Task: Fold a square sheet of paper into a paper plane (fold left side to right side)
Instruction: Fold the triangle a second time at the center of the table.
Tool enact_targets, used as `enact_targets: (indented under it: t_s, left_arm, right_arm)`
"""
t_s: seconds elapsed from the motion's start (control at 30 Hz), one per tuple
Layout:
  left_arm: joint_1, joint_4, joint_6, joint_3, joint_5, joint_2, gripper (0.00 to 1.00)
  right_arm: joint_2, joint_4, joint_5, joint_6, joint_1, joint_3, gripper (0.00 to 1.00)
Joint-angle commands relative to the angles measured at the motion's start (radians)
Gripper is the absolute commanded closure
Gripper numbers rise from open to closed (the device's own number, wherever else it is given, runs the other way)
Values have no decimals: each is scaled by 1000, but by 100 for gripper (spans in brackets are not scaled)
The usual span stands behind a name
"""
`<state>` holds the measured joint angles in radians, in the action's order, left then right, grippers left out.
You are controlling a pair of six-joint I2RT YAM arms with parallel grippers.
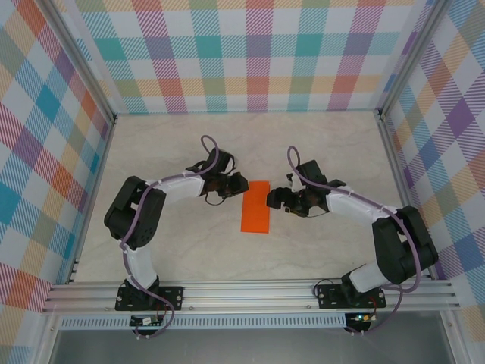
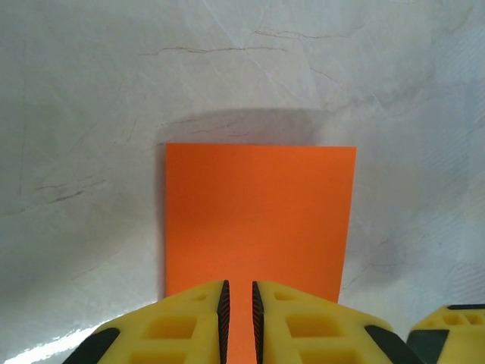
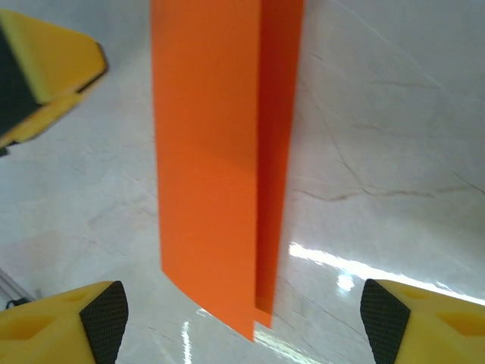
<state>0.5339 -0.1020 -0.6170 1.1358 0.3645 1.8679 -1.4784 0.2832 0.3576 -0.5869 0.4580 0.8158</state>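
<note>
Fingers of the left gripper (image 2: pixel 239 292) are drawn almost together at the bottom of the left wrist view, with a thin slit between them through which orange shows. The square sheet of paper (image 1: pixel 256 206) lies near the middle of the top view on the pale veined counter (image 1: pixel 167 144), as a narrow upright rectangle. From above, the left gripper (image 1: pixel 236 184) sits just beside the sheet's upper left corner. The right gripper (image 1: pixel 274 199) is close to the sheet's right edge. In the right wrist view the paper (image 3: pixel 208 152) runs down the centre as two layers, the upper one offset to the left of the lower. The right gripper (image 3: pixel 242 318) has its fingers spread wide at the bottom corners, gripping nothing.
</note>
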Motion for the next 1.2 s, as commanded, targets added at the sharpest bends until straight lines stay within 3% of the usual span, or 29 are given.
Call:
enact_targets:
  t_s: [0.0, 0.3, 0.47, 1.17]
  left_arm:
    - [-6, 31, -16, 13, -17, 13, 82]
    - [-4, 126, -50, 8, 15, 76, 82]
    - [-2, 97, -37, 38, 14, 109, 82]
    - [34, 85, -22, 25, -19, 77, 82]
  right_arm:
    - [-21, -134, 89, -71, -7, -16, 21]
    - [-172, -212, 116, -96, -16, 55, 30]
    - [-214, -292, 131, -138, -18, 59, 33]
    - [-268, -221, 117, -166, -19, 71, 34]
